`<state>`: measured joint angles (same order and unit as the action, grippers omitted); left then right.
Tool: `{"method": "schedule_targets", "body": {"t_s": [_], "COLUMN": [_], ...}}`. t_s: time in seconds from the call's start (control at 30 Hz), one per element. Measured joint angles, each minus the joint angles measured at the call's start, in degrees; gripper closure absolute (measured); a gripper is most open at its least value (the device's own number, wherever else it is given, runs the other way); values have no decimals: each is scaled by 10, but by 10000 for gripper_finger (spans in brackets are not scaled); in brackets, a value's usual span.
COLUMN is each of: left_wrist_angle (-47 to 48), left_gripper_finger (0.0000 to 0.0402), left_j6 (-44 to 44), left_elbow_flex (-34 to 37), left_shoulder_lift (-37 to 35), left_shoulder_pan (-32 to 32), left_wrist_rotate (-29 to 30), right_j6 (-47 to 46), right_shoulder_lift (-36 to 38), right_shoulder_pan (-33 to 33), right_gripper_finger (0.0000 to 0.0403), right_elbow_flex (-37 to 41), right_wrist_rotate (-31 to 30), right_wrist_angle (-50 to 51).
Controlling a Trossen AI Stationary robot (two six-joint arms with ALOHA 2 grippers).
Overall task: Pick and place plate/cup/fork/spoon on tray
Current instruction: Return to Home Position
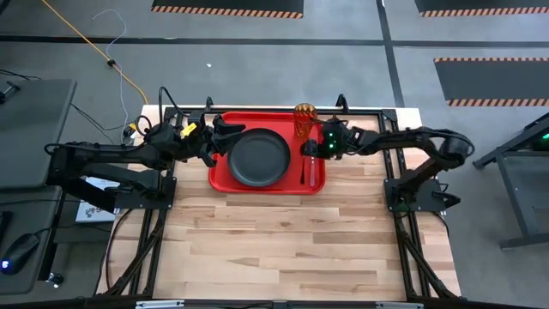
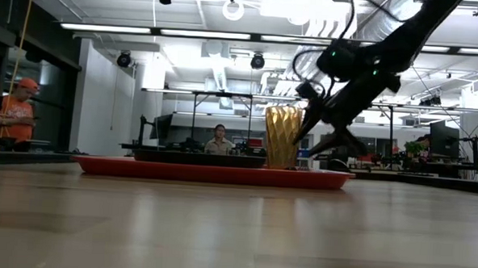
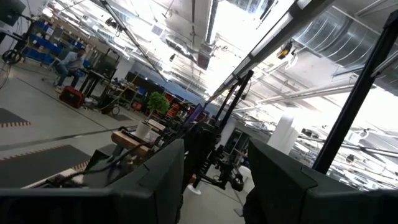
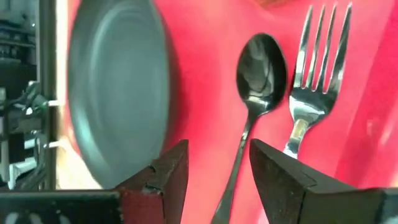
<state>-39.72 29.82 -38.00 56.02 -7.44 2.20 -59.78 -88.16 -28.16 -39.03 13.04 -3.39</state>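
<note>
The red tray (image 1: pixel 225 176) lies at the table's far middle. On it rest the black-grey plate (image 1: pixel 258 158), the amber cup (image 1: pixel 305 120) standing upright at its far right corner, and the dark spoon (image 4: pixel 261 65) and the fork (image 4: pixel 317 56) side by side on its right part. My right gripper (image 4: pixel 219 149) is open just above the tray (image 2: pixel 221 174). Its fingers stand on either side of the spoon's handle, and I see no touch. My left gripper (image 1: pixel 220 136) is open and empty high above the table.
The wooden table (image 1: pixel 292 240) stretches toward its near edge in front of the tray. The black frame rails (image 1: pixel 390 116) run behind and beside the tray. People sit and stand in the room beyond the table (image 2: pixel 219 137).
</note>
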Motion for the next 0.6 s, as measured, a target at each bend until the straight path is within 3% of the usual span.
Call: {"method": "schedule_targets", "body": {"t_s": [0.4,0.6], "left_wrist_angle": [30,40], "left_gripper_finger": [234,234], "left_j6": [0,1], "left_elbow_flex": [0,0], "left_shoulder_lift": [0,0], "left_shoulder_pan": [0,0], "left_wrist_rotate": [0,0], "right_j6": [150,198], "right_shoulder_lift": [255,386], "right_shoulder_pan": [20,70], "right_gripper_finger": [242,242], "right_elbow_flex": [0,0], "right_wrist_rotate": [-36,-44], "right_wrist_angle": [230,250]}}
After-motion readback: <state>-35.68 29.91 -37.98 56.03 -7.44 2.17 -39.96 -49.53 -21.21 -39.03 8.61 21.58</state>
